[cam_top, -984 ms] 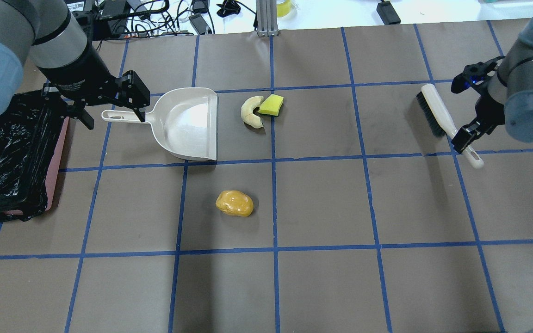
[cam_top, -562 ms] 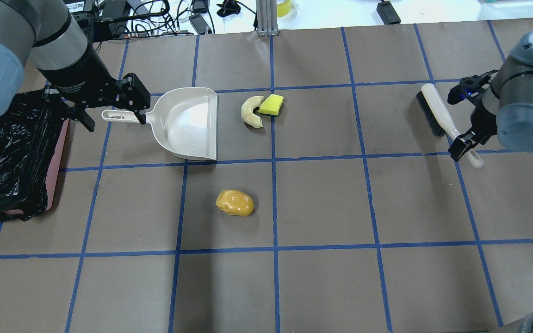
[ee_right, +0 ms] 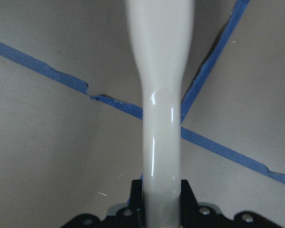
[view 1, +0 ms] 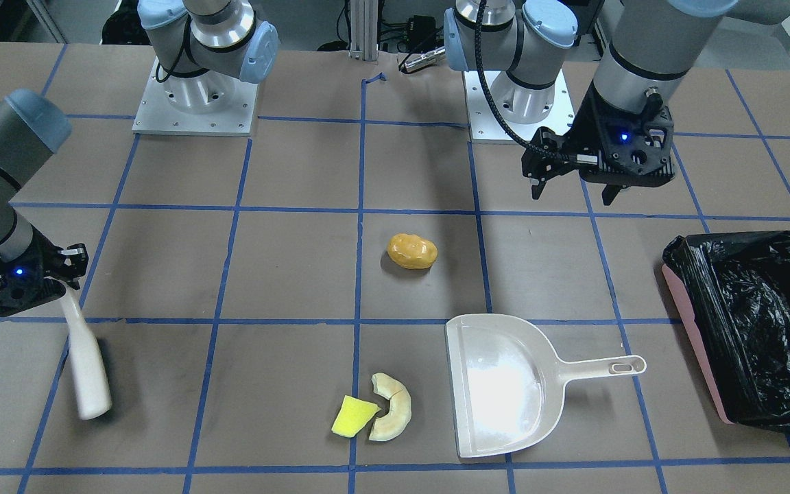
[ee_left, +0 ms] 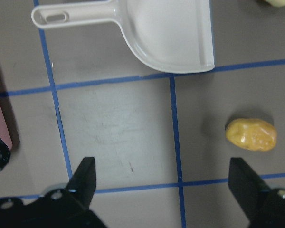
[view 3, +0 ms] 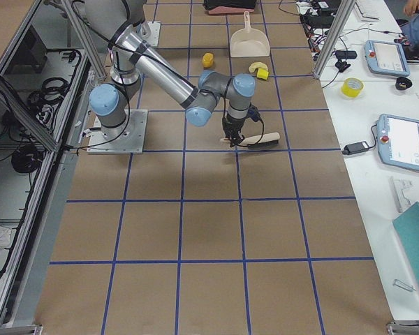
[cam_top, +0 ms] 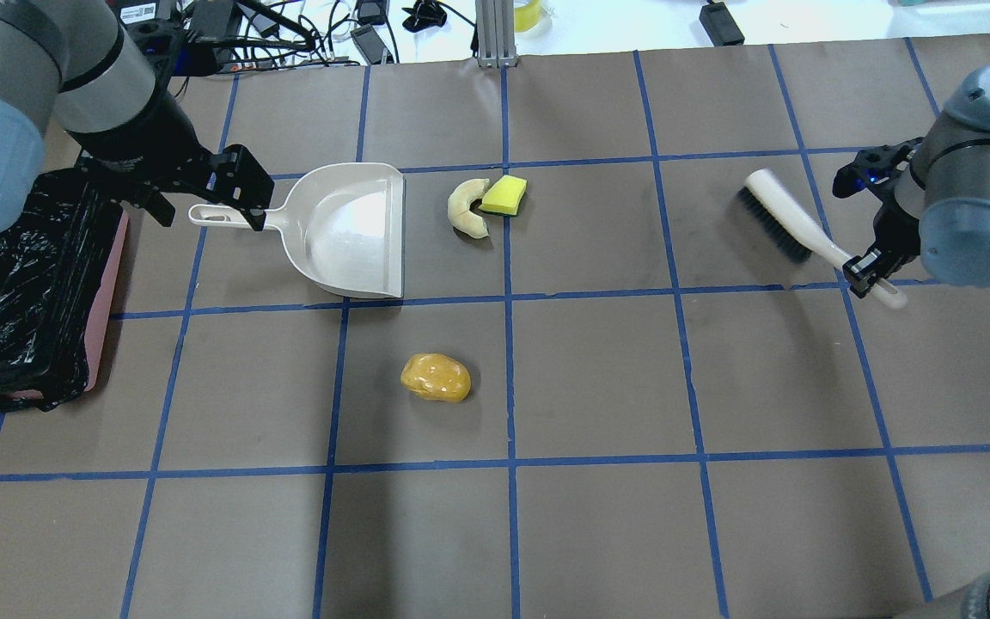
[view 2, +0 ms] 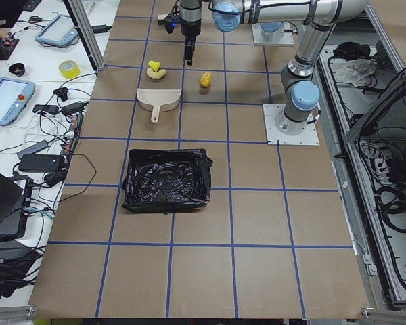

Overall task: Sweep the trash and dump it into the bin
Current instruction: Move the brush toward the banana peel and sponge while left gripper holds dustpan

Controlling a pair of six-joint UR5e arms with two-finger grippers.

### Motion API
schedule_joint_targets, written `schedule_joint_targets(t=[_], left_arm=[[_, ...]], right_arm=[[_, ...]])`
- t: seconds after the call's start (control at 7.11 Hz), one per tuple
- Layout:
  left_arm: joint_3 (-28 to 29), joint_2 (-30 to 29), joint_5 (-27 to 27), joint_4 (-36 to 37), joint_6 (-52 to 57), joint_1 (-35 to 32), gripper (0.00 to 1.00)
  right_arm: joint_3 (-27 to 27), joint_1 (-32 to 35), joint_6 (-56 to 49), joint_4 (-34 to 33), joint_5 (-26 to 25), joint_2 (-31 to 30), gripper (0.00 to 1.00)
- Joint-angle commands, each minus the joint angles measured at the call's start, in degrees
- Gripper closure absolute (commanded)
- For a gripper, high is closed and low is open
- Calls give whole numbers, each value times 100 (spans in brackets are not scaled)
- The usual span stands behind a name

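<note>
Brush (cam_top: 791, 225) swung inward; brown table (cam_top: 598, 378), blue tape grid (cam_top: 510, 378).

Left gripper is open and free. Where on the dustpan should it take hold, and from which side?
Take the dustpan by its handle, mid-length, short of the hanging hole. It lies flat, pointing toward the bin, and is narrow; the rest is far too broad. Probably best to bring the left gripper straight down, fingers across the handle's width.
</note>
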Motion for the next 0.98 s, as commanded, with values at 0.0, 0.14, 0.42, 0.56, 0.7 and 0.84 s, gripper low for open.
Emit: schedule_joint_targets(t=[0.0,0.14,0.42,0.56,0.7,0.84], left_arm=[[-37,-376,-7,664,953,156,0],[32,-648,1,742,1488,174,0],[164,-1272,-7,1303,3100,349,0],[182,-1484,-33,1332,4320,593,0],[182,-1677,-34,1341,5463,718,0],[182,-1914,1,1672,6763,745,0]], right_arm=[[-201,124,927,122,27,-178,100],[-246,508,1429,271,-7,-240,100],[-701,1945,2990,672,-568,-241,100],[-1017,2458,3807,1198,-579,-58,100],[-1325,2898,4277,1360,-561,231,100],[-1615,3320,4690,1362,-596,547,100]])
